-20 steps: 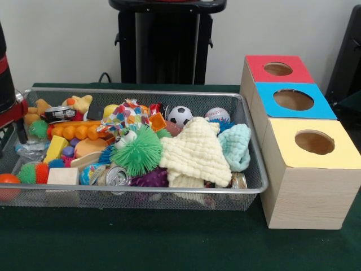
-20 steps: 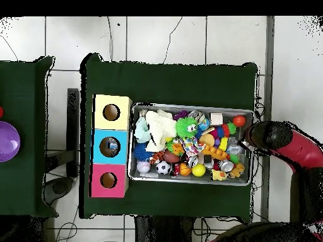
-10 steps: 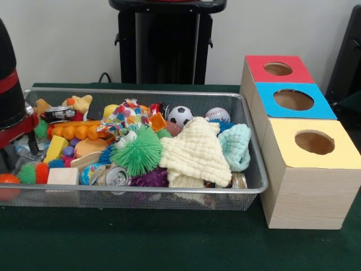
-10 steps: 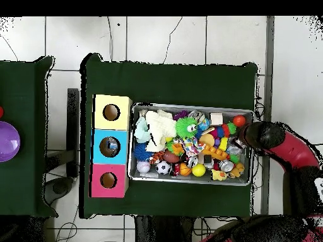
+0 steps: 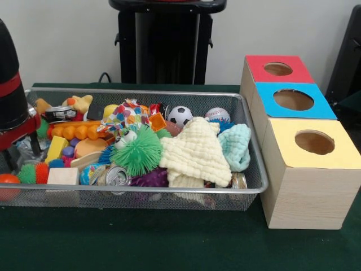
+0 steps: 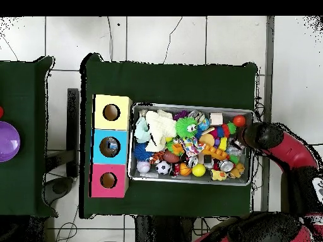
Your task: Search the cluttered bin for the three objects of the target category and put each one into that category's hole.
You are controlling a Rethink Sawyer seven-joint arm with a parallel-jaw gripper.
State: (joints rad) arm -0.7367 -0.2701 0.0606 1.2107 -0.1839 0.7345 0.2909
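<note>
A wire mesh bin [image 5: 141, 195] [image 6: 192, 181] holds a heap of toys. Among them are a soccer ball [image 5: 180, 115] [image 6: 163, 167], a baseball [image 5: 218, 114], a green spiky ball [image 5: 139, 151] [image 6: 186, 127], a pale yellow cloth [image 5: 196, 151], a mint cloth [image 5: 235, 145], a drinks can [image 5: 117, 176] and a wooden block [image 5: 62, 176]. Beside the bin stand three wooden boxes with round holes: red [image 5: 296, 70] [image 6: 98, 173], blue [image 5: 318, 106] [image 6: 98, 140] and yellow [image 5: 344, 151] [image 6: 99, 104]. My gripper [image 5: 21, 151] [image 6: 248, 136] hangs at the bin's end away from the boxes, with nothing seen in it.
An orange ball [image 5: 8, 179] [image 6: 238, 120] lies in the bin corner close to the gripper. A yellow plush [image 5: 80, 103] and a black tin [image 5: 59, 113] sit nearby. In the overhead view a purple bowl [image 6: 7, 140] rests on a second green table.
The arm has swung round and come further over the bin's end, so it fills more of the front view's left edge. The toys have not moved.
</note>
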